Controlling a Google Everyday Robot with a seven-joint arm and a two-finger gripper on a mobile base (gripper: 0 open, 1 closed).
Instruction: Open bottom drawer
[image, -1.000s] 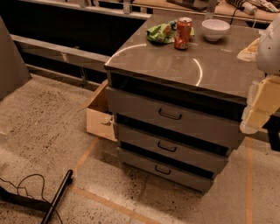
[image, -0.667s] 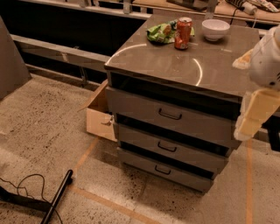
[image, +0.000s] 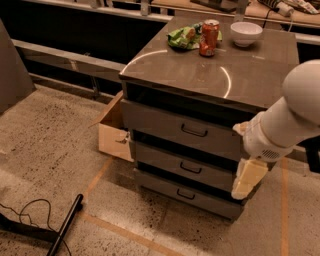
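The bottom drawer (image: 200, 199) is the lowest of three grey-brown fronts on the cabinet (image: 200, 80). It is shut and has a small black bar handle (image: 185, 194). My white arm (image: 292, 117) comes in from the right. My cream-coloured gripper (image: 248, 179) hangs in front of the cabinet's right front corner, level with the middle and bottom drawers and to the right of the handle. It is not touching the handle.
An open cardboard box (image: 114, 131) stands against the cabinet's left side. A red can (image: 209, 37), a green bag (image: 184, 37) and a white bowl (image: 246, 33) sit on the cabinet top. A black pole (image: 65, 226) and a cable lie on the floor at the lower left.
My arm and gripper have moved left and down, from beside the cabinet's right edge to in front of its lower right corner. The drawers have not moved.
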